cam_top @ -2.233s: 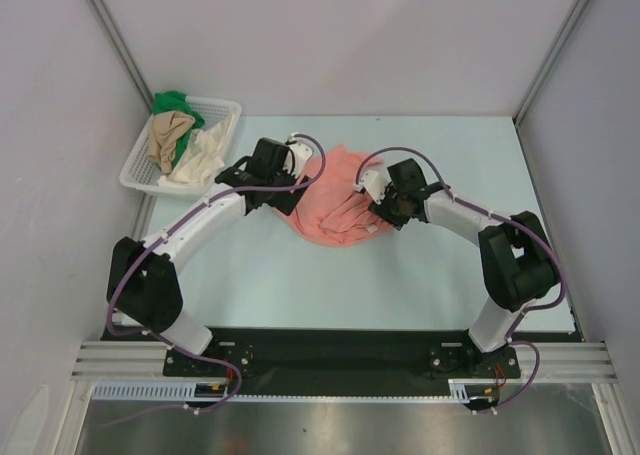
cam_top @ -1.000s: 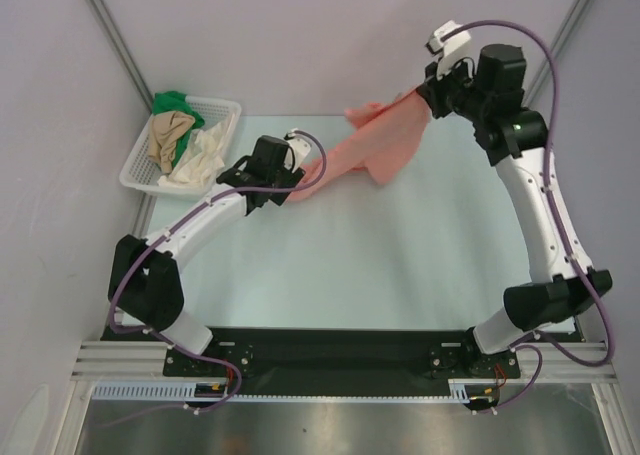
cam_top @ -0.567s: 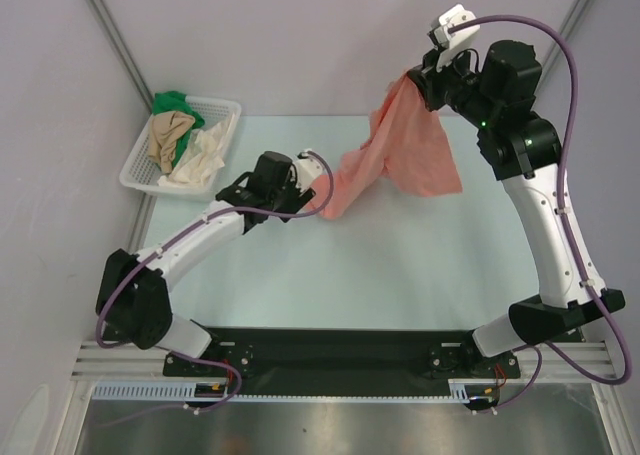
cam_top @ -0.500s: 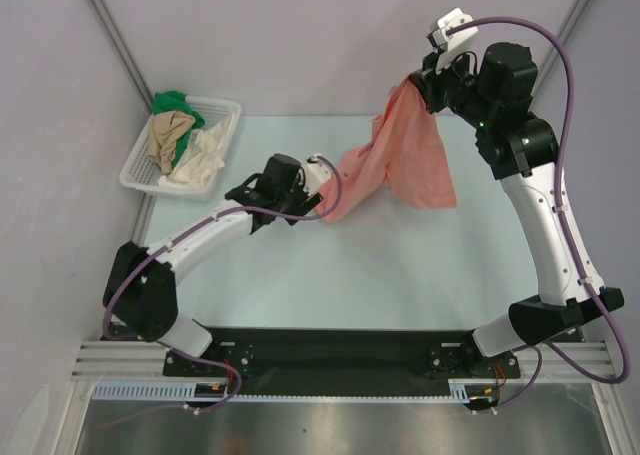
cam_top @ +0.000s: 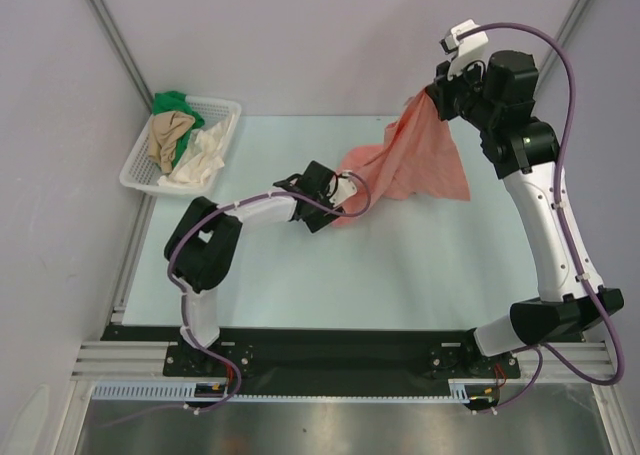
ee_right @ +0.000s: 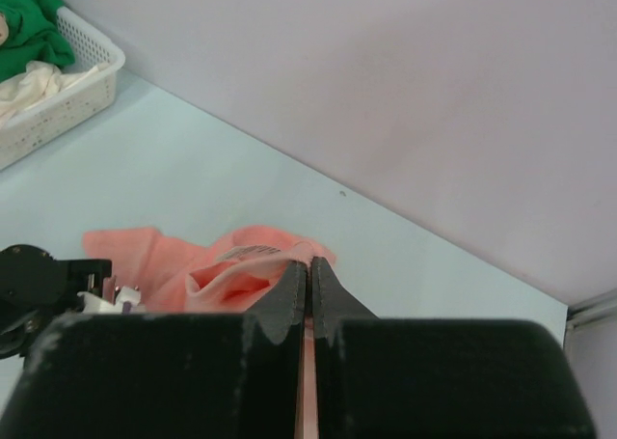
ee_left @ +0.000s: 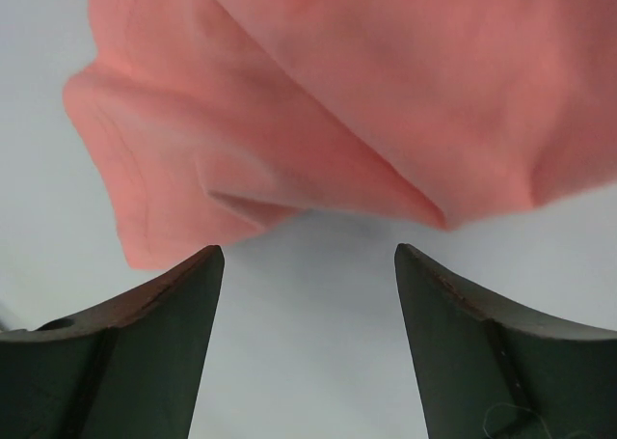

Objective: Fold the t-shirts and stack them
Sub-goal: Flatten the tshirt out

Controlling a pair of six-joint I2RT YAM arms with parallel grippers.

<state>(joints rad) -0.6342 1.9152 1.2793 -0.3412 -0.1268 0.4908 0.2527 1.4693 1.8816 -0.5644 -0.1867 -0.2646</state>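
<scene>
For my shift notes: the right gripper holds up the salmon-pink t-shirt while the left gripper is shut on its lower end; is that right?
Not quite: the left gripper is open, short of the salmon-pink t-shirt, as the left wrist view shows. The right gripper does hold it up.

Bright even light, soft shadows, wrist close-ups blurred

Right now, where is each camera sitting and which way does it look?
Top: above and behind the arms, looking down at the table; both arms show.
Left wrist: on the left arm, looking past its open left hand at the pink shirt.
Right wrist: on the raised right arm, looking down past its shut right hand at table and basket.
All three share the pink shirt.
</scene>
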